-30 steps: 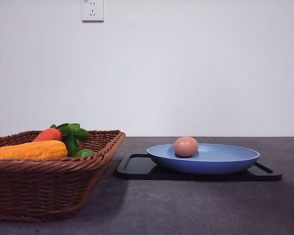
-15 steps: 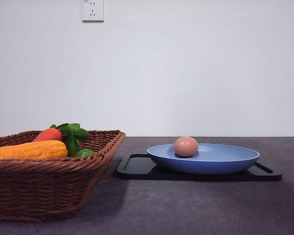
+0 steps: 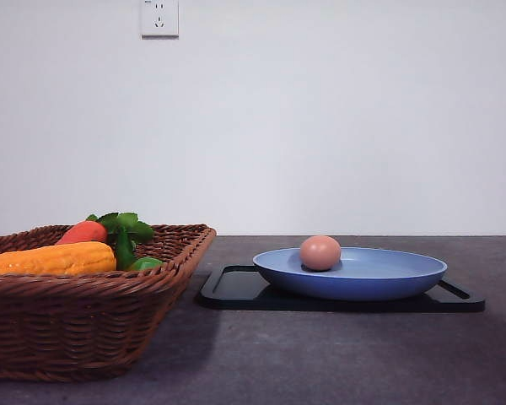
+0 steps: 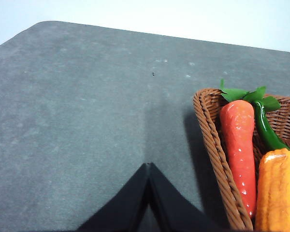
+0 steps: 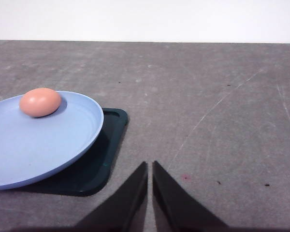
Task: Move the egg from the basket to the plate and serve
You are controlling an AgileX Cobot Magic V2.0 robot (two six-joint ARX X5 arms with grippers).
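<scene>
The pinkish-brown egg [image 3: 320, 252] [image 5: 40, 102] lies on the light blue plate [image 3: 379, 274] [image 5: 34, 150], left of the plate's middle in the front view. The brown wicker basket [image 3: 93, 316] [image 4: 213, 140] stands at the left, apart from the plate. My left gripper [image 4: 149, 166] is shut with nothing in it, over bare table beside the basket's outer wall. My right gripper [image 5: 150, 165] is also shut on nothing, over bare table beside the tray's corner, well clear of the egg.
The plate rests on a flat black tray [image 3: 236, 287] [image 5: 99, 159]. In the basket lie a red-orange carrot [image 4: 239, 145] [image 3: 83, 232], a yellow-orange vegetable [image 3: 55, 258] [image 4: 280, 191] and green leaves [image 3: 125, 226]. A white wall with a socket [image 3: 159, 17] stands behind the grey table [image 3: 337, 354].
</scene>
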